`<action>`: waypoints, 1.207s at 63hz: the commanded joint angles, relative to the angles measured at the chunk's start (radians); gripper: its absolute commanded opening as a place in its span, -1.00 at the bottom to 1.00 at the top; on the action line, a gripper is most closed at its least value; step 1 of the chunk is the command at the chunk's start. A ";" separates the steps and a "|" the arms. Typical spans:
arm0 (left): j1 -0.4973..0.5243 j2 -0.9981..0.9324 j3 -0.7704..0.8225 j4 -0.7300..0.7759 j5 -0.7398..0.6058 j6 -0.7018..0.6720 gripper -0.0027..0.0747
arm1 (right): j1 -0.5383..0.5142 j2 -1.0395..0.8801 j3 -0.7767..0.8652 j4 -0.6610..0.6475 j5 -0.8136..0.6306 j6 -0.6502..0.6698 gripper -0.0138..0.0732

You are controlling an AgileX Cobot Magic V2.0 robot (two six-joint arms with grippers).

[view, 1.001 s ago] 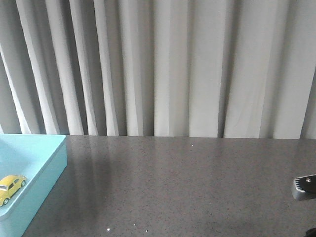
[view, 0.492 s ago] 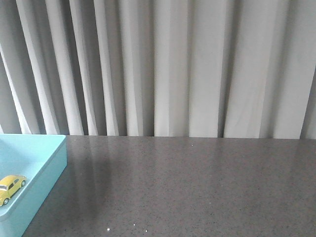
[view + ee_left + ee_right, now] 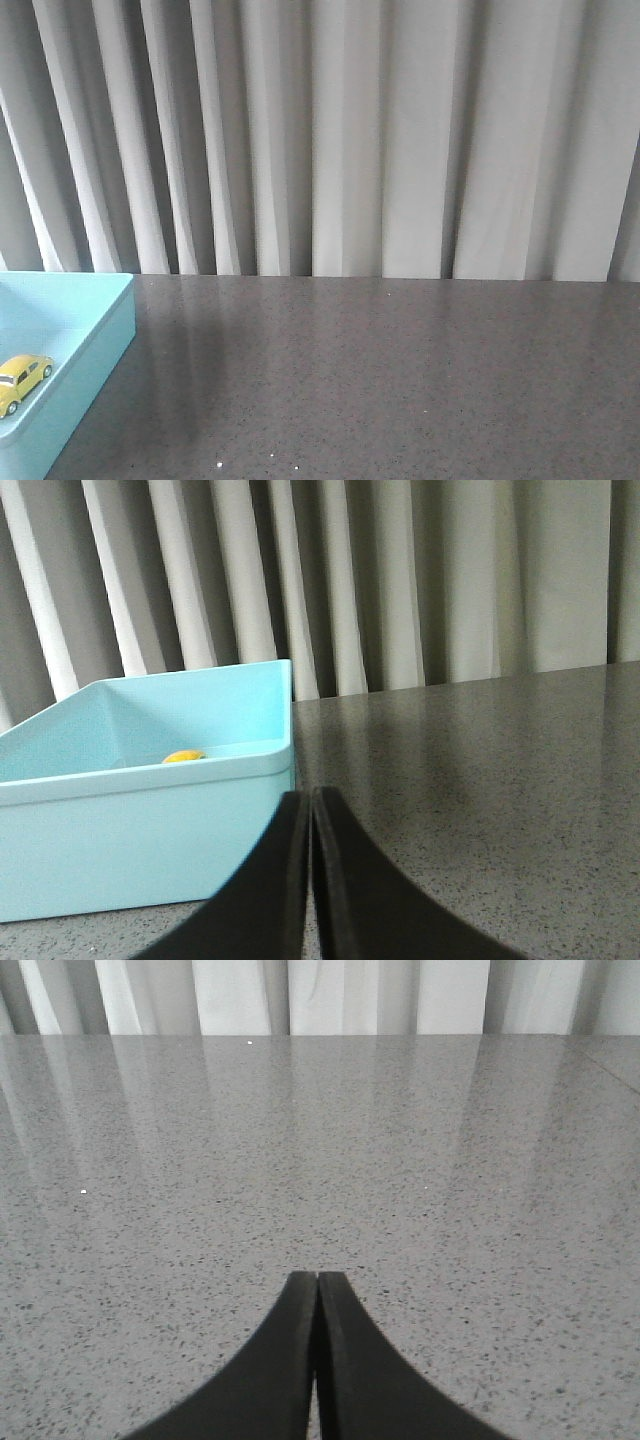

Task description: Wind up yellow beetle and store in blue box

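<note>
Inside the blue box (image 3: pixel 95 335) sits the yellow beetle (image 3: pixel 22 378), apart from both clenched, empty jaws.

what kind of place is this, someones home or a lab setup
Most likely a staged test bench, not a home. A bare grey speckled table stands before a plain pale curtain that closes off the background, and the only props are the blue box with the yellow beetle inside.

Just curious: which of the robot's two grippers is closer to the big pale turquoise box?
Left. The left gripper, shut, sits just outside the pale turquoise box; the right gripper sees only bare grey tabletop.
</note>
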 commanded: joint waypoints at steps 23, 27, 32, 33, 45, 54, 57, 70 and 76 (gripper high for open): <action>-0.007 -0.015 -0.008 -0.009 -0.077 -0.009 -0.94 | -0.011 -0.066 0.107 0.180 -0.318 -0.057 -0.70; -0.007 -0.015 -0.008 -0.009 -0.077 -0.009 -0.94 | -0.011 -0.066 0.107 0.160 -0.325 -0.057 -0.70; -0.007 -0.015 -0.008 -0.009 -0.077 -0.009 -0.94 | -0.011 -0.066 0.107 0.147 -0.333 -0.057 -0.69; -0.007 -0.015 -0.008 -0.009 -0.077 -0.009 -0.94 | -0.011 -0.066 0.107 0.147 -0.333 -0.057 -0.69; -0.007 -0.015 -0.008 -0.009 -0.077 -0.009 -0.94 | -0.011 -0.065 0.106 0.158 -0.325 -0.057 -0.69; -0.007 -0.015 -0.008 -0.009 -0.077 -0.009 -0.94 | -0.011 -0.064 0.106 0.158 -0.325 -0.057 -0.69; -0.007 -0.015 -0.008 -0.009 -0.077 -0.009 -0.94 | -0.011 -0.064 0.106 0.158 -0.325 -0.057 -0.69; -0.007 -0.015 -0.008 -0.009 -0.077 -0.009 -0.94 | -0.011 -0.064 0.106 0.158 -0.325 -0.057 -0.69; -0.007 -0.015 -0.008 -0.009 -0.077 -0.009 -0.94 | -0.011 -0.064 0.106 0.158 -0.325 -0.057 -0.69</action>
